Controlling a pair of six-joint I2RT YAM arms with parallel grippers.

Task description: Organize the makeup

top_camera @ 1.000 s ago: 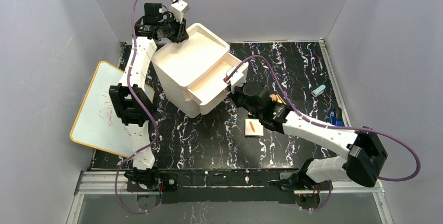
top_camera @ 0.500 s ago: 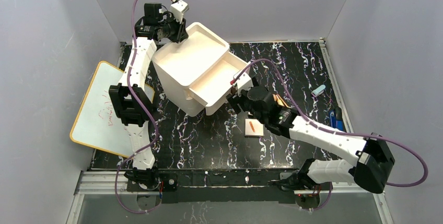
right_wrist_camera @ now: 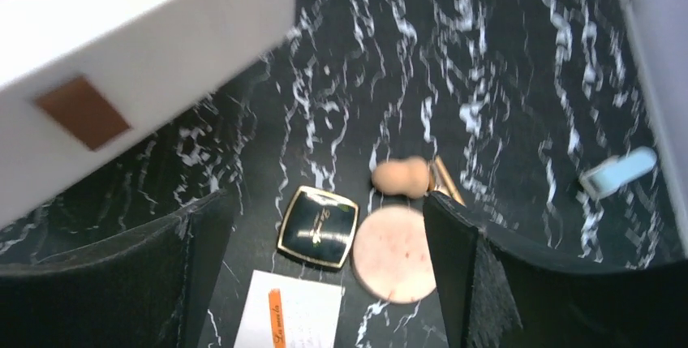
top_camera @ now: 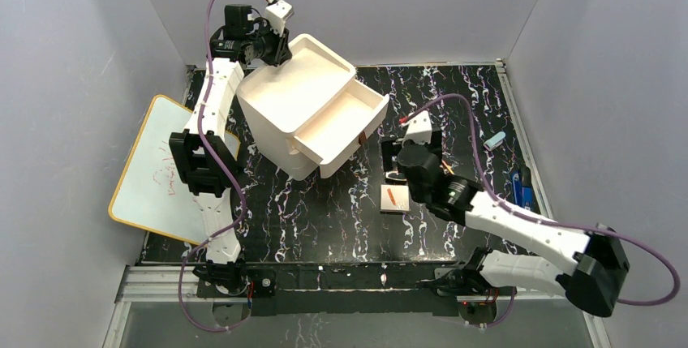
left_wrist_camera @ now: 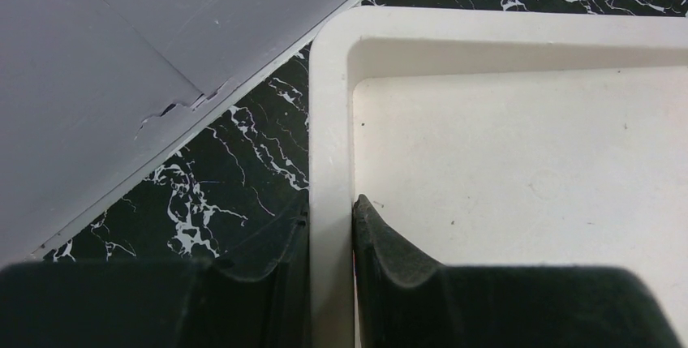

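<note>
Where the drawer box [top_camera: 284, 109] stands: on the far left part of the black marbled table [top_camera: 324, 218], turned at an angle, its top drawer [top_camera: 345, 121] pulled out toward the right arm, a brown handle [right_wrist_camera: 81, 110] on the drawer front
Left claw [left_wrist_camera: 331, 206]: at the box's far corner, one finger outside the rim and one inside, both pressed against the white wall, clenched on it
Right claw [right_wrist_camera: 328, 202]: hanging over the makeup just right of the open drawer, fingers spread wide, nothing between them
Black compact [right_wrist_camera: 318, 227]: square, gold-edged, closed, flat on the table under the gap of the right claw
Powder disc [right_wrist_camera: 395, 253]: round and tan, just beside the compact on its right
Sponge [right_wrist_camera: 402, 176]: beige, gourd-shaped, on its side just beyond the disc
Wooden sticks [right_wrist_camera: 446, 179]: thin, lying right beside the sponge, partly hidden by a finger of the right claw
White pad [right_wrist_camera: 292, 315]: square with an orange mark, just beside the compact on the side nearer the arm bases
Pale blue piece [top_camera: 495, 140]: alone near the table's right edge, well apart from the cluster
Blue thing [top_camera: 523, 184]: at the right edge, too small to tell what it is
Whiteboard [top_camera: 158, 169]: on the table's left side beside the left arm, red scribbles on it
</note>
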